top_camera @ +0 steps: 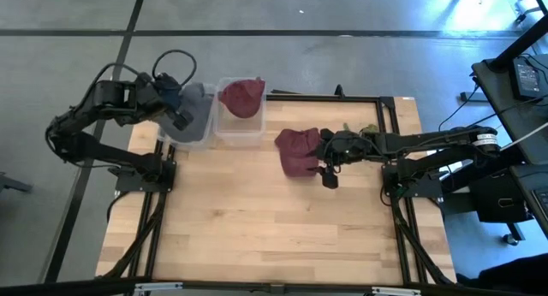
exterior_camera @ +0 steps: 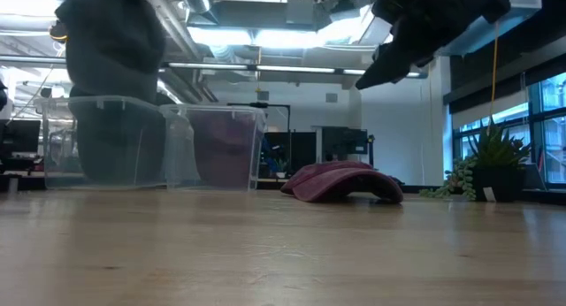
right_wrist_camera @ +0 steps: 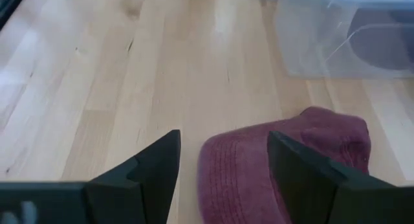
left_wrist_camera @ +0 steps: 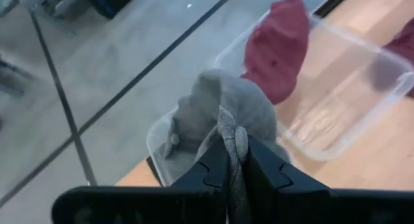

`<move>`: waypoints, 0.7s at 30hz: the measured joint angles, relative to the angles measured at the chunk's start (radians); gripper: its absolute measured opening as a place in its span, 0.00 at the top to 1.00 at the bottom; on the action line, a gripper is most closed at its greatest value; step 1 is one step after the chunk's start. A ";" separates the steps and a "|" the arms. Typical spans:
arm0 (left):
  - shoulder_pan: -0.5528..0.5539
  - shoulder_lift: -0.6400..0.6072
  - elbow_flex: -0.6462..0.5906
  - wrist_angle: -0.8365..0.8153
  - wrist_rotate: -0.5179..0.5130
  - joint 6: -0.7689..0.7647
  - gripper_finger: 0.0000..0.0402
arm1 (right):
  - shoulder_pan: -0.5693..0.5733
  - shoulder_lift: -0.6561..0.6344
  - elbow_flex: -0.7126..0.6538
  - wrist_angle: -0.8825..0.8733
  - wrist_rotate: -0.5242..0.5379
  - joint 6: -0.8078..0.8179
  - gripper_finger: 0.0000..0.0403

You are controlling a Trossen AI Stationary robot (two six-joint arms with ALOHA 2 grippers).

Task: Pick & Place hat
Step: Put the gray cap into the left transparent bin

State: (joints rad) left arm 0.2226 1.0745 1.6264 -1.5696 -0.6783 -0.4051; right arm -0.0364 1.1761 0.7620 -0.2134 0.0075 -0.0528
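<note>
My left gripper (top_camera: 177, 103) is shut on a grey hat (top_camera: 199, 108), which it holds over the left clear bin (top_camera: 184, 135). In the low view the grey hat (exterior_camera: 110, 41) hangs above that bin (exterior_camera: 115, 142). A maroon hat (top_camera: 242, 97) lies in the right clear bin (top_camera: 240, 129). Another maroon hat (top_camera: 297, 150) lies flat on the table by its underside. My right gripper (right_wrist_camera: 223, 156) is open and hovers above the right edge of that hat (right_wrist_camera: 284, 166); the low view shows the gripper (exterior_camera: 389, 72) well clear of it. My left gripper pinches a bunched fold of the grey hat's fabric (left_wrist_camera: 233, 143) between its two fingers (left_wrist_camera: 213, 166). The hat (left_wrist_camera: 220, 111) is lifted clear and hangs below the fingers, over the left bin.
The two clear bins stand side by side at the table's far edge. A potted plant (exterior_camera: 495, 164) stands at the far right of the table. Bare wood (top_camera: 257, 219) fills the near half of the table.
</note>
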 joint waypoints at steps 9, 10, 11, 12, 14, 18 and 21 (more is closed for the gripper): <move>-0.043 -0.040 -0.224 0.054 -0.063 0.025 0.95 | 0.000 0.000 0.000 0.084 0.000 -0.007 0.43; -0.043 -0.039 -0.225 0.060 -0.074 0.034 0.95 | 0.000 0.000 0.000 0.089 0.000 -0.007 0.43; -0.043 -0.038 -0.223 0.066 -0.081 0.046 0.95 | 0.000 0.000 0.000 0.090 0.000 -0.007 0.43; -0.043 -0.039 -0.219 0.080 -0.085 0.065 0.95 | 0.000 0.000 0.000 0.090 0.000 -0.007 0.43; -0.043 -0.040 -0.201 0.094 -0.089 0.090 0.95 | 0.000 0.000 0.000 0.089 0.000 -0.007 0.43; -0.043 -0.053 -0.163 0.101 -0.107 0.118 0.95 | 0.000 0.000 0.000 0.090 0.000 -0.003 0.43; -0.043 -0.061 -0.162 0.101 -0.115 0.139 0.95 | 0.000 0.000 0.000 0.093 0.000 -0.003 0.43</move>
State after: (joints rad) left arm 0.1795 1.0134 1.4647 -1.4689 -0.7929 -0.2661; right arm -0.0364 1.1763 0.7620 -0.1206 0.0078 -0.0563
